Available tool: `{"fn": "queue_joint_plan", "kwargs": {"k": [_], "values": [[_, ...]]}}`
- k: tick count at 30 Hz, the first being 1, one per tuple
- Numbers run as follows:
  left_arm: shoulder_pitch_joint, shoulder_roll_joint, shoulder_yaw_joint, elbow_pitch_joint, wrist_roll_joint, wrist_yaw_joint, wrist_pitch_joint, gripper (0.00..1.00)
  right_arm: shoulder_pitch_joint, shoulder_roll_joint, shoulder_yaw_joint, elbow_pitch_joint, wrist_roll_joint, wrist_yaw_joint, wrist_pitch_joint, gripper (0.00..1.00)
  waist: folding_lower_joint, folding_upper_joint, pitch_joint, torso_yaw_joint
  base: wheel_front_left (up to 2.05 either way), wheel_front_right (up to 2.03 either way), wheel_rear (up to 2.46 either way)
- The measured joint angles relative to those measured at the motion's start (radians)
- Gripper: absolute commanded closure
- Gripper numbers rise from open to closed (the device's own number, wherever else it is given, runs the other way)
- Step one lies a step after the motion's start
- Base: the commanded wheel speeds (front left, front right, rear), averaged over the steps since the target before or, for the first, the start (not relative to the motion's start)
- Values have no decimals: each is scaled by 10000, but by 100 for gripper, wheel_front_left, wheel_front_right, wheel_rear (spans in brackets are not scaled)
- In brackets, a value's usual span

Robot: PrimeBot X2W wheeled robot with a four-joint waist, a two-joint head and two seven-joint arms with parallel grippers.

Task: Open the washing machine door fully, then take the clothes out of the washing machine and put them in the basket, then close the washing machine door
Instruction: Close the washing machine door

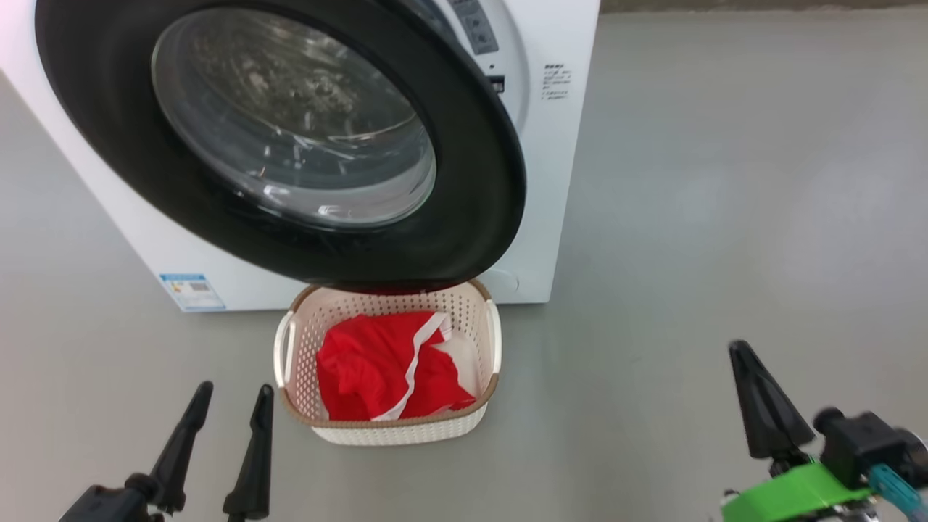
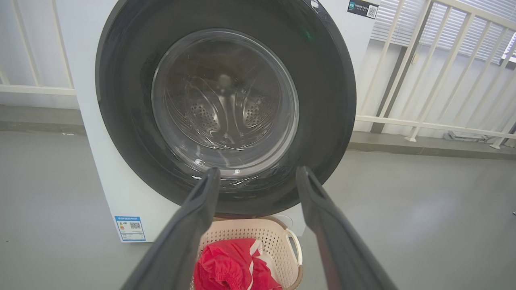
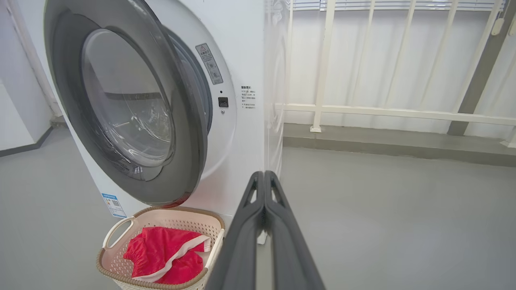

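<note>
Grey floor (image 1: 725,217) ran beneath the white washing machine (image 1: 551,217), its black-rimmed door (image 1: 478,188) ajar over the far rim of the basket (image 1: 391,435) where the red clothes (image 1: 362,370) lay, as the left gripper (image 1: 235,390) hovered with fingers spread wide and the right gripper (image 3: 264,175) held its fingers pressed together, empty.

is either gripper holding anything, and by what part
Nothing is held: the left gripper is open, the right gripper shut on nothing; the clothes lie in the basket.
</note>
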Motion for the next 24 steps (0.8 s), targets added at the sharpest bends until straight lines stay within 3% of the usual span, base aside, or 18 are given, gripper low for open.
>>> {"fn": "queue_joint_plan", "kwargs": {"k": [10,24], "values": [[-831,-130,-253,-79,46,-165,0,0,-2085,-50,1503,790,-192,0,1127,100,0,0,928,553,0,0,0],[-1505,-360,-309,107,169,-435,-2,0,-5768,-219,3160,2631,236,0,1511,100,0,0,2021,1294,0,0,0]]}}
